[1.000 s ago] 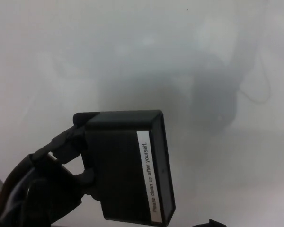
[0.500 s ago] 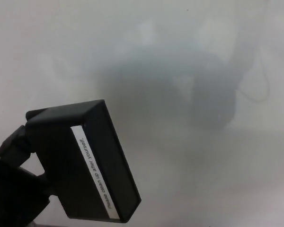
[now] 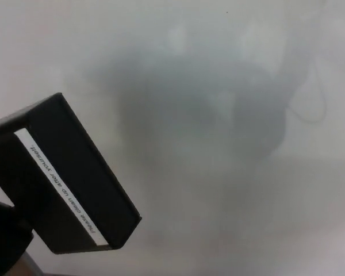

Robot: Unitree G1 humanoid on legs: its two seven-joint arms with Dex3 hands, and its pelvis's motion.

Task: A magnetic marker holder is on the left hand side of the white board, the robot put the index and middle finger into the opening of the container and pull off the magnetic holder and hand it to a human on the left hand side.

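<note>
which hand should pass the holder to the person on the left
Left. The left hand at the bottom-left corner already carries the holder, tilted in front of the whiteboard. The right hand is not in view, and no person shows yet.

Dim, hazy; soft blurred shadows.

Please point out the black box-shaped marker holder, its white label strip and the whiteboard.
Black box-shaped marker holder (image 3: 86, 172): head view, broad dark side face.
White label strip (image 3: 60, 187): head view, middle of the printed text.
Whiteboard (image 3: 264, 218): head view, bare surface.
</note>
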